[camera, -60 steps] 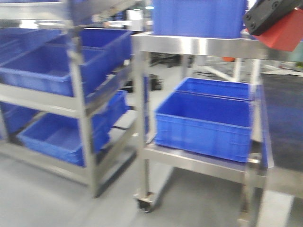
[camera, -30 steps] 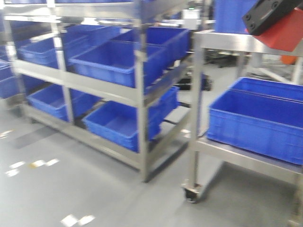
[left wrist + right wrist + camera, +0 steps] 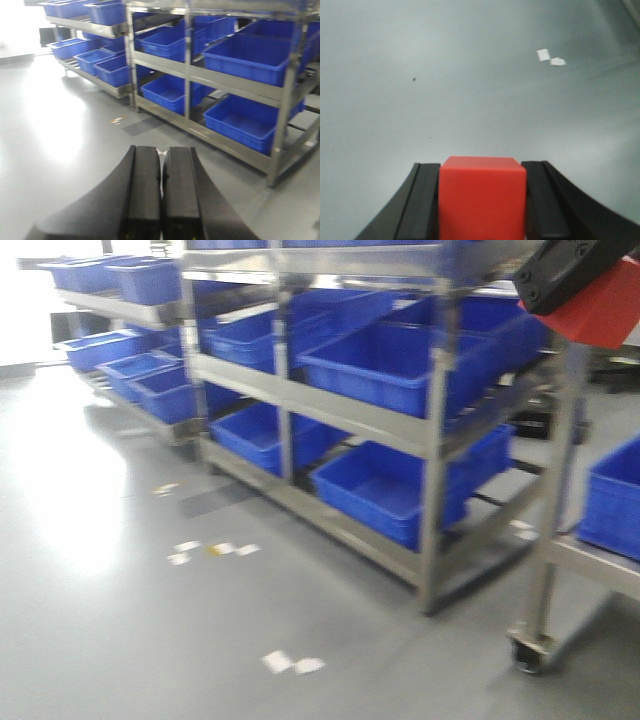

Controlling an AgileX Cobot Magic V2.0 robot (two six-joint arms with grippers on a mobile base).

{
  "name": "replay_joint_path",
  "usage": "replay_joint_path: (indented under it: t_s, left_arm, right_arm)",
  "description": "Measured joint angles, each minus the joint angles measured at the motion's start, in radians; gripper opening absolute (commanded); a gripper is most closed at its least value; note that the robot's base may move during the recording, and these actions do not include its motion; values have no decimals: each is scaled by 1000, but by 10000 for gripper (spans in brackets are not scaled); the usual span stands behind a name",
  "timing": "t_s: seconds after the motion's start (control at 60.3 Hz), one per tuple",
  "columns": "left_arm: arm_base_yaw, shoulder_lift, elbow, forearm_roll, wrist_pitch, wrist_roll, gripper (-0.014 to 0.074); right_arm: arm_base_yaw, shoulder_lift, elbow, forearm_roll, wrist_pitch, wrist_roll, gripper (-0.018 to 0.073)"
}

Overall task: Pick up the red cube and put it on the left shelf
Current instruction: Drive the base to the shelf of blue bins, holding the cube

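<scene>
The red cube (image 3: 482,197) sits squarely between the black fingers of my right gripper (image 3: 482,167), which is shut on it above bare grey floor. In the front view the same cube (image 3: 603,310) hangs at the top right under the black gripper head (image 3: 565,270). My left gripper (image 3: 161,150) is shut with nothing between its pads, pointing at a steel shelf rack (image 3: 187,75) with blue bins. That rack (image 3: 432,430) fills the middle of the front view. A second rack (image 3: 130,308) stands further left. Which one is the left shelf I cannot tell.
A wheeled steel trolley (image 3: 545,570) carrying a blue bin (image 3: 615,495) stands at the right edge. Open grey floor (image 3: 120,620) with white paper scraps (image 3: 292,663) lies in front of the racks. Bright glare covers the floor at left.
The view has swung left: the trolley slid to the right edge, the bin rack moved to the centre, and a further rack appeared at left. The cube stays in the right gripper.
</scene>
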Motion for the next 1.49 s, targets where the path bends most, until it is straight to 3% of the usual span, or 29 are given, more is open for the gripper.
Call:
replay_joint_path:
  t_s: [1.494]
  left_arm:
    - [0,0,0,0,0,0,102]
  right_arm:
    - [0,0,0,0,0,0,55]
